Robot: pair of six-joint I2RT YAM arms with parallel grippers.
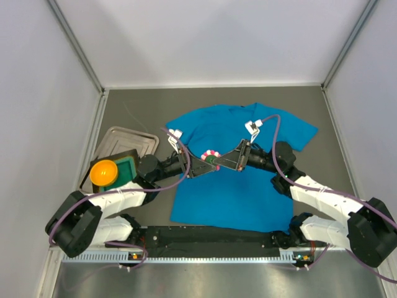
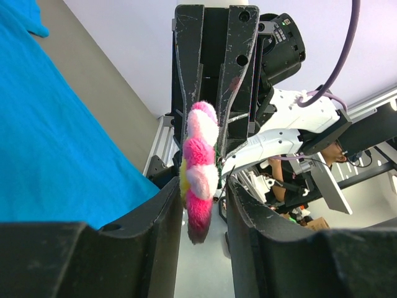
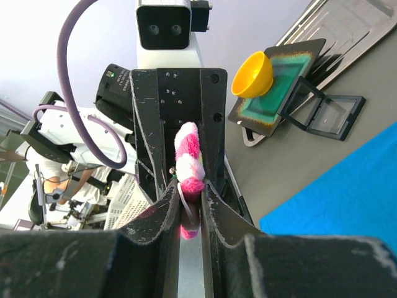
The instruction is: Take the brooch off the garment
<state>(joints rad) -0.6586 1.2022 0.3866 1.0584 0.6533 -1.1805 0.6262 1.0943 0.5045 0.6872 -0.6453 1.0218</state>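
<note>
The blue T-shirt garment [image 1: 236, 186] lies flat on the table; it also shows in the left wrist view [image 2: 49, 136] and the right wrist view [image 3: 347, 198]. The pink, white and yellow flower brooch [image 1: 212, 155] is over the shirt's chest, between both grippers. My right gripper [image 1: 222, 162] is shut on it; its jaws [image 3: 191, 189] pinch the brooch [image 3: 187, 152] edge-on. My left gripper [image 1: 200, 166] faces it from the left. Its jaws [image 2: 203, 211] are open, one on each side of the brooch's lower end [image 2: 200, 174], with gaps. No cloth shows on the brooch in the wrist views.
A metal tray [image 1: 127, 141] sits at the left of the shirt. An open black case with a green pad [image 1: 129, 166] rests on it, holding an orange round thing [image 1: 103, 172], also in the right wrist view [image 3: 253, 74]. Grey walls enclose the table.
</note>
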